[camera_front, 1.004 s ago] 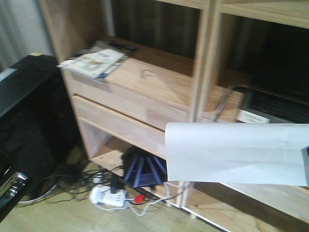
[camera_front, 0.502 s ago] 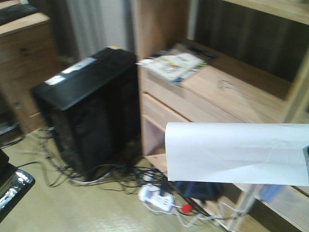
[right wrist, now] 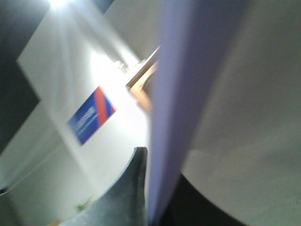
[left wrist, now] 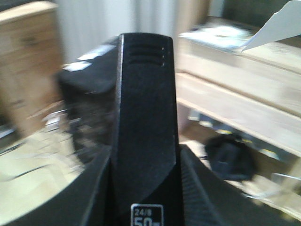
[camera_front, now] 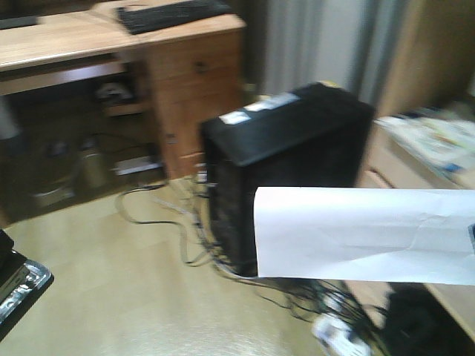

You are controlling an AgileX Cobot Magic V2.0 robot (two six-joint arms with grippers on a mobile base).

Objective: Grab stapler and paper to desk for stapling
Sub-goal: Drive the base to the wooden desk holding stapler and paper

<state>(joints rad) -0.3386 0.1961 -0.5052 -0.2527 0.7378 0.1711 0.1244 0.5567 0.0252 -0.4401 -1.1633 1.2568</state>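
My right gripper (right wrist: 155,188) is shut on the paper (right wrist: 188,94), which I see edge-on against one dark finger (right wrist: 127,193). In the front view the white sheet (camera_front: 364,233) hangs flat in the air at the right, with faint creases, and only a sliver of the right gripper (camera_front: 471,237) shows at the frame edge. My left gripper (left wrist: 146,160) is shut on the black stapler (left wrist: 143,103), which stands up between the jaws with a "24/8" label near its base. Its orange-red patch is hidden. The desk (camera_front: 67,37) is at the far left.
A black computer tower (camera_front: 289,141) stands on the floor straight ahead, with tangled cables and a power strip (camera_front: 338,334) around it. A black keyboard (camera_front: 174,15) lies on the desk. The shelf unit with magazines (camera_front: 438,141) is at the right.
The front view has swung left: the shelf unit slid off to the right, and the tower and then the desk came into view. The paper keeps its place in the view.
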